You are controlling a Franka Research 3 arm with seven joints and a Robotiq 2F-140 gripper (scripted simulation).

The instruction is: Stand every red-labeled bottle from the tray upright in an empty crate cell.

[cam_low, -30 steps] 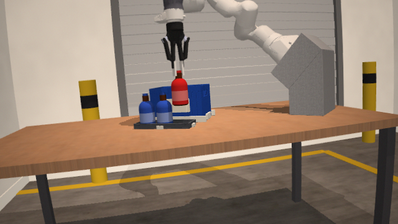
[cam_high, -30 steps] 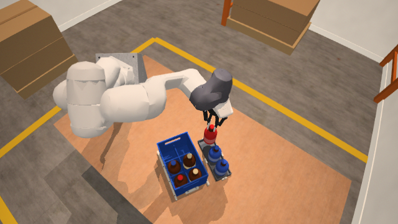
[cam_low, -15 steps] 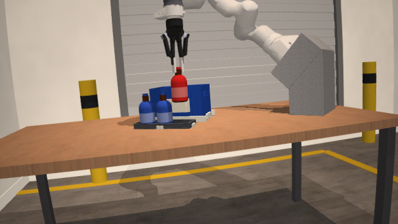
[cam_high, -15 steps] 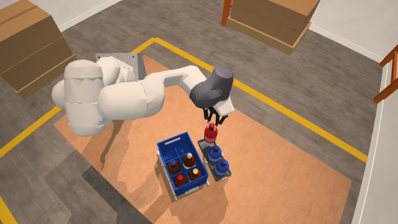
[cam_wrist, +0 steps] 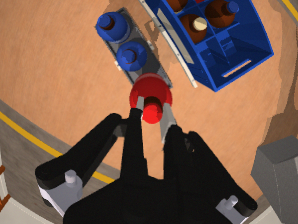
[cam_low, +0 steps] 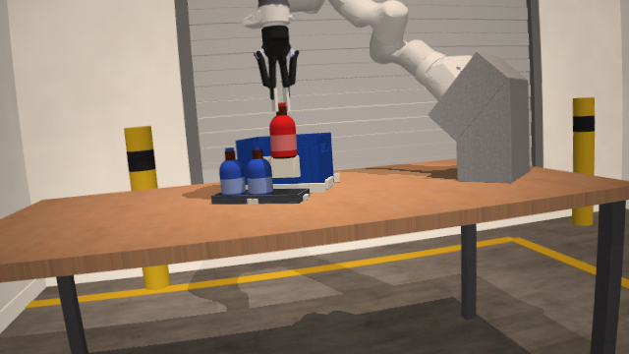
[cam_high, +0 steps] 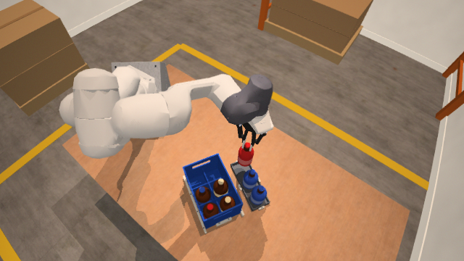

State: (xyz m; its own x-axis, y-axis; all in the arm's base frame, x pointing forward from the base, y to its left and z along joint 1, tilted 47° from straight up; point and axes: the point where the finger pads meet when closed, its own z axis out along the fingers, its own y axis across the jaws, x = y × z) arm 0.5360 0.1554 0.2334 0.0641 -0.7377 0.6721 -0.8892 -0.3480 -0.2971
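My gripper [cam_high: 248,143] is shut on the neck of a red-labeled bottle [cam_high: 246,156] and holds it upright, lifted above the far end of the dark tray [cam_high: 250,186]. It shows in the exterior view too, with the gripper [cam_low: 281,105] above the bottle [cam_low: 283,137], and in the wrist view [cam_wrist: 150,99]. Two blue-labeled bottles [cam_high: 251,179] [cam_high: 259,195] stand upright on the tray. The blue crate [cam_high: 212,190] sits left of the tray and holds several brown bottles in its near cells. Its far cells [cam_high: 203,170] are empty.
The grey arm base block [cam_low: 484,120] stands at the table's far left. Cardboard boxes [cam_high: 32,51] and yellow posts [cam_low: 141,157] stand on the floor off the table. The crate and tray sit close together.
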